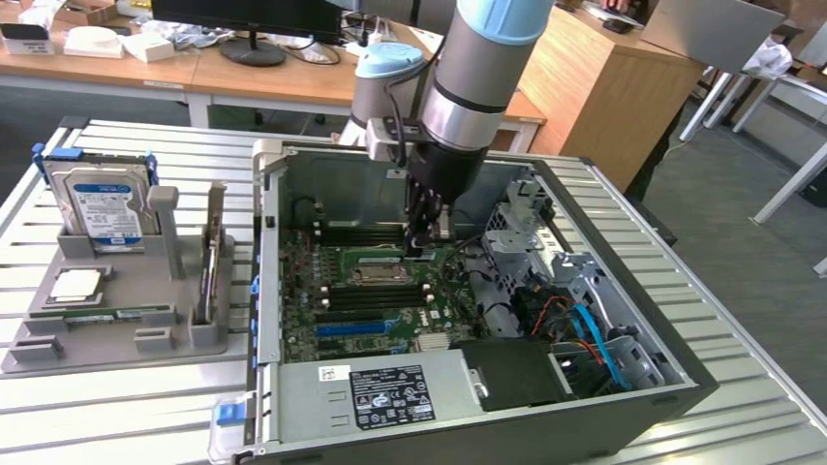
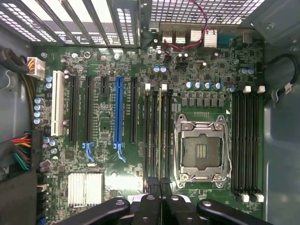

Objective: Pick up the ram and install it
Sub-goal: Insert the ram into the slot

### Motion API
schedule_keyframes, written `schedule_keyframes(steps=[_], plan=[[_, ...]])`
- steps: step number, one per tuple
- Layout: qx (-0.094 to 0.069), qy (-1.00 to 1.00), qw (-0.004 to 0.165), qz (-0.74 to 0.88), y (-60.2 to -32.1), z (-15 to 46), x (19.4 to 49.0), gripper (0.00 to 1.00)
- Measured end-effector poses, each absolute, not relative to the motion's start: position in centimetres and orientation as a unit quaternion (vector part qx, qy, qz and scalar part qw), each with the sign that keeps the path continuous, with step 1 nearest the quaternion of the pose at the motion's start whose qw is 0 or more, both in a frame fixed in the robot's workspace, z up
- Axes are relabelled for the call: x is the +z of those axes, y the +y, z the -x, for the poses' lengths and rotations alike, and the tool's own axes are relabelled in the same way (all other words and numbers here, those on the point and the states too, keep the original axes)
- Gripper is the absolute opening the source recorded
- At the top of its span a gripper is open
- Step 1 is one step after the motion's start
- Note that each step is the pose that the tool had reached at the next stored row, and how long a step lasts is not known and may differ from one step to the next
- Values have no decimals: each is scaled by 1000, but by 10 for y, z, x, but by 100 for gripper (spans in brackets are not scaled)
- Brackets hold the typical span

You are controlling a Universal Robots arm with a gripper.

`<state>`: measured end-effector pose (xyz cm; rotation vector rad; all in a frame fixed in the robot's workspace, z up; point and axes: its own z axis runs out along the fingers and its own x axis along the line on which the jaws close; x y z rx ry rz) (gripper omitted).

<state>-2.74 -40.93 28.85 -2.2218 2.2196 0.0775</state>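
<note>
The claw (image 2: 158, 182) is pinched tight on one ram stick (image 2: 160, 136), edge-on at the slots beside the single processor socket (image 2: 202, 149) inside the case (image 1: 267, 194), and a second stick (image 1: 114, 315) sits in the tray (image 1: 77, 354).

I watched the slatted metal bench (image 1: 130, 417) carry two things: a grey parts holder (image 1: 194, 336) toward the exterior view's left, an open computer case (image 1: 582, 418) just beside it.

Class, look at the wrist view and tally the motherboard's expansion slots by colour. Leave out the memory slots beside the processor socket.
White slot: 1
Blue slot: 1
Black slots: 4, one of them short
Total: 6
</note>
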Motion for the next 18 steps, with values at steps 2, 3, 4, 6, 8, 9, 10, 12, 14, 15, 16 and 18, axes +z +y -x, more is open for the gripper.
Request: schedule_keyframes(steps=[2,3,4,6,8,9,10,12,14,15,16,18], plan=[[25,707,0,707,-409,27,287,11],[25,707,0,707,-409,28,286,11],[25,707,0,707,-409,28,285,11],[24,707,0,707,-410,28,283,11],[24,707,0,707,-410,28,282,11],[24,707,0,707,-410,28,281,11],[24,707,0,707,-410,28,281,11],[24,707,0,707,-410,28,279,11],[24,707,0,707,-410,28,278,11],[24,707,1,707,-411,28,277,11],[24,707,1,707,-411,28,276,11],[24,707,1,707,-411,28,275,11]])
